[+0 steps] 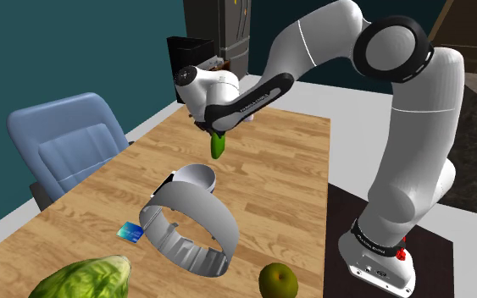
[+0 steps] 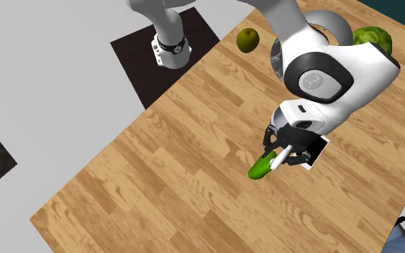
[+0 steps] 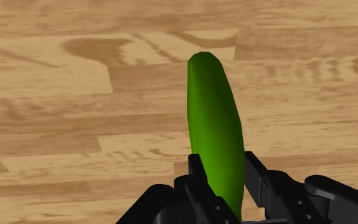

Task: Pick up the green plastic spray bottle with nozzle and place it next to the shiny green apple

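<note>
A slim green spray bottle (image 3: pixel 217 140) hangs from the black gripper (image 3: pixel 225 167), whose two fingers are clamped on its upper end, seemingly just clear of the wooden table's (image 1: pixel 296 161) far half in the shoulder view. The green apple (image 1: pixel 277 280) sits well apart, near the table edge beside the robot's stand, with a white curved rack (image 1: pixel 196 222) lying between them. The carry looks to be the step in hand; next the bottle must travel past the rack and come down just beside the apple without nudging it.
</note>
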